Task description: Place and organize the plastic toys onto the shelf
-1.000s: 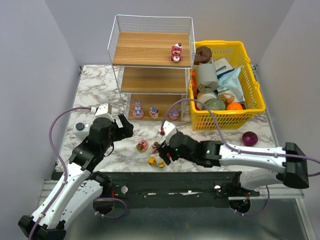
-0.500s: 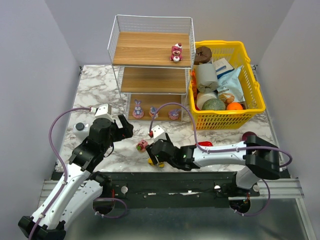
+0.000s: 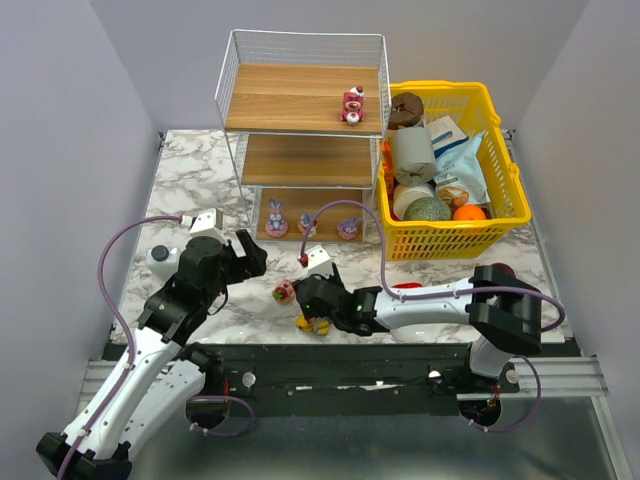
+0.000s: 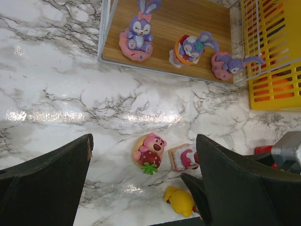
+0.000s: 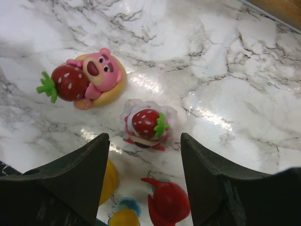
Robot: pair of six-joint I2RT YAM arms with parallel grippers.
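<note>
One shelf (image 3: 290, 95) stood there, with three wooden boards. Three purple bunnies sat on its bottom board: a left bunny (image 4: 136, 33), a middle bunny (image 4: 192, 47) and a right bunny (image 4: 225, 63). Pink bears numbered two: a top-board bear (image 3: 352, 104) and a strawberry bear (image 5: 91, 80) out in front of the shelf. Near that bear were one strawberry cake (image 5: 146, 123), a yellow duck (image 5: 113, 181), a second yellow duck (image 5: 124, 217), both partly hidden, and one red duck (image 5: 168, 202). One yellow basket (image 3: 455, 243) stood just right of the shelf.

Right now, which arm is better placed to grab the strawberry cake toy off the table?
Right. The right pincer hangs open over the strawberry cake, which lines up with the gap between its jaws. The left pincer sits farther off.
</note>
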